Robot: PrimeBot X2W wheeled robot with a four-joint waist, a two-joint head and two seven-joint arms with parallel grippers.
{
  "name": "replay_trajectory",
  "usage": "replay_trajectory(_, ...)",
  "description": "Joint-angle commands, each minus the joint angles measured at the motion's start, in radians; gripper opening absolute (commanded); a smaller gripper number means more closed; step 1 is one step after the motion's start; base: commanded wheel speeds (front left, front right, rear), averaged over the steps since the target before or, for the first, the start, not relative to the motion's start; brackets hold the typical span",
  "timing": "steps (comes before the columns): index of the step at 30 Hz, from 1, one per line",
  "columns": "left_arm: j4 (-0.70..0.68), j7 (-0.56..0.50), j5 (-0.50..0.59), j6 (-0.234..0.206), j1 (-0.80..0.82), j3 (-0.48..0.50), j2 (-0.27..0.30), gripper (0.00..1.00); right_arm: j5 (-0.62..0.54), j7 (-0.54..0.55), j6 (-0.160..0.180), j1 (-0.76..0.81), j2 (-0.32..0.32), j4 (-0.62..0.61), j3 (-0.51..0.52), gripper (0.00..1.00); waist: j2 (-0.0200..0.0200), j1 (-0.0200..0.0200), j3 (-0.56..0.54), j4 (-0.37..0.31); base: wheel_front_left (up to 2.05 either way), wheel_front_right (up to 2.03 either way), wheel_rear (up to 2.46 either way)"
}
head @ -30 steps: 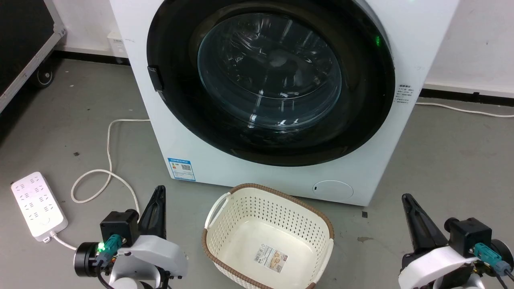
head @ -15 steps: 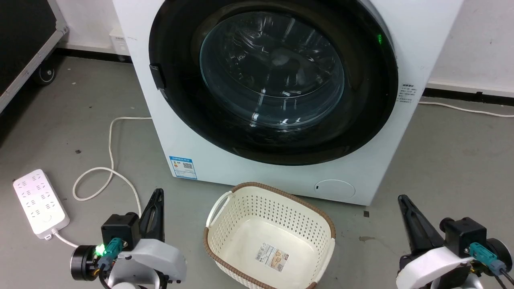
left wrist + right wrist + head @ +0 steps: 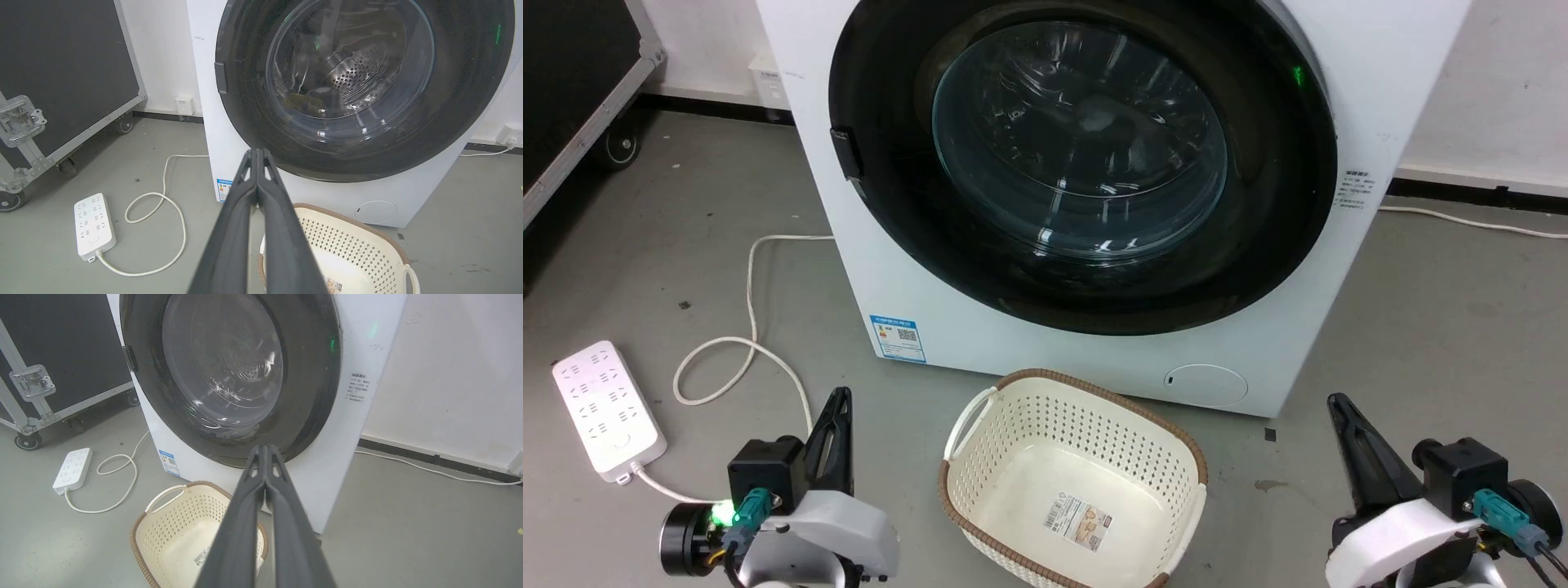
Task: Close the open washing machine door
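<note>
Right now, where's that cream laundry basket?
In the head view, the basket sits on the floor at bottom centre, just in front of the washing machine, below its round door.

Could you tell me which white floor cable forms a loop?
The cable beside the power strip; the other cable, right of the washing machine, runs straight.

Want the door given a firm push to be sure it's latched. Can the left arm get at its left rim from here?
Probably yes. The left gripper, shut, sits left of the basket, and nothing stands between it and the washing machine door.
</note>
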State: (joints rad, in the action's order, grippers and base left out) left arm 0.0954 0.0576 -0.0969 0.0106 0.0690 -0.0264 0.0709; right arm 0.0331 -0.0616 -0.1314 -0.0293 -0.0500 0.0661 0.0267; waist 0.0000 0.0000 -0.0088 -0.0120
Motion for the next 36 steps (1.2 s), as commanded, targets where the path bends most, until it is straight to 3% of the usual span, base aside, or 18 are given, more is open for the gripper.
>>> replay_trajectory(1,-0.017,-0.009,0.022,-0.006,-0.023,0.005,-0.006,0.00,-0.012,0.011,0.001,0.018,0.000,-0.015,-0.005,0.00,0.0000,0.0000,0.001,0.001,0.00,0.00,0.00)
replay_trajectory(36,-0.095,-0.058,0.097,-0.011,-0.069,0.026,-0.021,0.00,-0.033,0.062,0.001,0.029,0.000,-0.066,-0.027,0.00,0.0000,0.0000,0.009,0.012,0.00,0.00,0.00)
